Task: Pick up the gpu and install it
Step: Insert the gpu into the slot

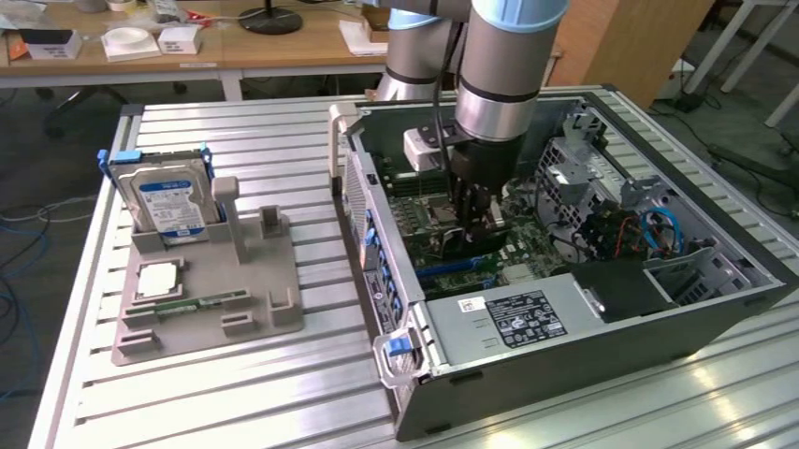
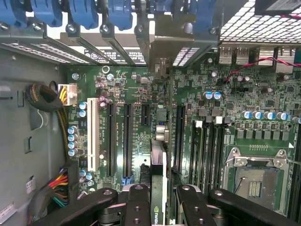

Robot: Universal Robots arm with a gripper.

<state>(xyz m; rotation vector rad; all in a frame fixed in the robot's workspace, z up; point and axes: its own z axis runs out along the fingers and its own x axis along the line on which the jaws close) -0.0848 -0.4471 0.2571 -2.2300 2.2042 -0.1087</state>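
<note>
I have the end effector (image 1: 473, 223) down inside the open computer case (image 1: 564, 348), its jaws partly closed and clamped on the gpu (image 1: 459, 249). The card stands on edge over the motherboard (image 1: 422, 200). From the exterior view I cannot tell whether its lower edge touches the board.

In the wrist view the end effector (image 2: 158, 203) shows a dark finger (image 2: 138, 203) on each face of the gpu (image 2: 158, 214), which I see edge-on with a green logo on its top. Long black slots (image 2: 127, 139) run parallel on either side of the card, and a white slot (image 2: 92, 134) lies further out. Room is tight here. The row of blue latches (image 2: 84, 12) and the slotted rear wall close off one end. The memory slots (image 2: 209, 146) and the processor socket (image 2: 256, 181) lie just beside the card's line. A cable bundle (image 2: 44, 96) hugs the case wall, well apart from it.

In the exterior view, the drive cage (image 1: 587, 159) and a tangle of wires crowd the side toward the exterior view's right. The labelled power supply (image 1: 525, 318) blocks the near end. The arm (image 1: 506, 70) drops straight in through the open top.

The case lies on a slatted metal surface (image 1: 250, 140). Toward the exterior view's left, a grey fixture (image 1: 256, 313) carries an upright hard drive (image 1: 168, 201), well apart from the case. Behind it is a wooden desk (image 1: 250, 47) with small boxes on it, and loose cables lie on the floor.
</note>
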